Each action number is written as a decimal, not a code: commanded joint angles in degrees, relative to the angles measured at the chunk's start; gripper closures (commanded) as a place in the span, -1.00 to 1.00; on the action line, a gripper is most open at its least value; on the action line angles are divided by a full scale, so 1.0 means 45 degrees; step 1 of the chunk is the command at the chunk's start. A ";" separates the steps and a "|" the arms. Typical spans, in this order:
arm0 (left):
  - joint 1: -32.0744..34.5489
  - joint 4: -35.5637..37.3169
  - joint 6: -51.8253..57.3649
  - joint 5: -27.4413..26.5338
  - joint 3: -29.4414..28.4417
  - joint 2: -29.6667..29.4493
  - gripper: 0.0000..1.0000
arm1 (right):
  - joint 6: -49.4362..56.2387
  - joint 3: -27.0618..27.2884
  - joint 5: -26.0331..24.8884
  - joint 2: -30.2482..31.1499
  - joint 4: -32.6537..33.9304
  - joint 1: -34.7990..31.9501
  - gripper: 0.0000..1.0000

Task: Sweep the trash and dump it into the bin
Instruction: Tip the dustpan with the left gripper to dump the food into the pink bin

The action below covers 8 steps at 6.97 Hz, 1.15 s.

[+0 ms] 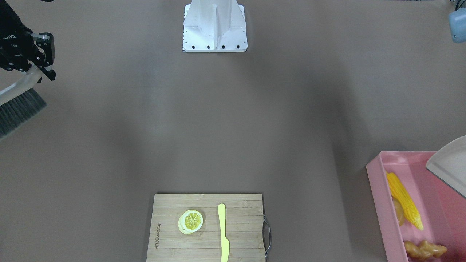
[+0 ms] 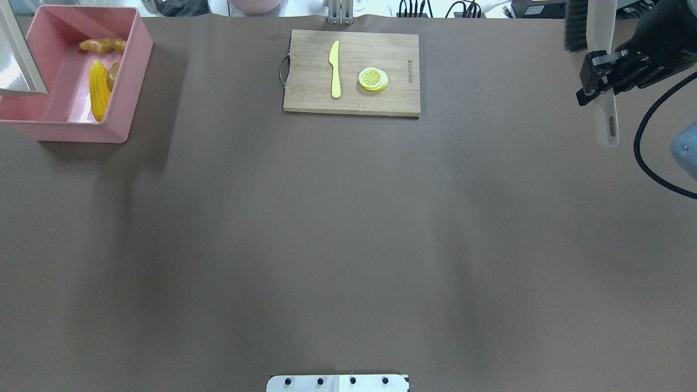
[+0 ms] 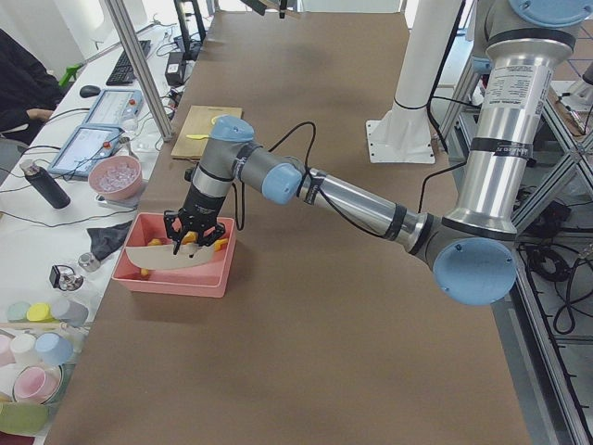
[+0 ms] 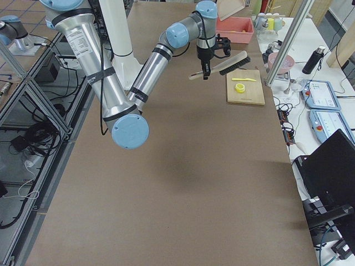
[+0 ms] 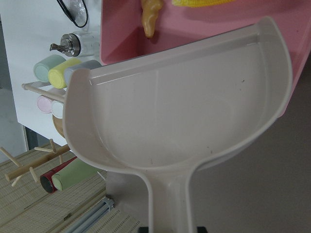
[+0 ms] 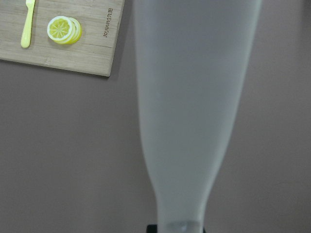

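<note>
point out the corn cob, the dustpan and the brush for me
corn cob point(image 1: 405, 200): front-facing view, on the middle of the cob, inside the pink bin.
dustpan point(image 5: 194, 116): left wrist view, on the inner floor of the scoop.
brush point(image 1: 18, 111): front-facing view, on the dark bristles.

Cutting bd point(image 2: 305, 65) logo: illegible

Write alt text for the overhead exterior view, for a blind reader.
A pink bin at the far left corner of the table holds a corn cob, ginger root and potato, a pale dustpan over its left edge. The right gripper, top right, holds a brush; a knife and lemon slice lie on a cutting board.
</note>
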<state>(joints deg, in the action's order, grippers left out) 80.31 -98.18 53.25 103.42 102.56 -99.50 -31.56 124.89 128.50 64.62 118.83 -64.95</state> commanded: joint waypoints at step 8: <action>0.1027 0.0666 -0.4480 0.6952 0.1445 -0.1072 1.00 | 0.2513 0.0060 -0.0178 0.2313 -0.0020 -0.2395 1.00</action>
<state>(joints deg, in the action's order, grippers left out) 87.39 -94.99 37.92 131.52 107.83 -103.66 -25.19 125.42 127.78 72.14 118.74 -72.43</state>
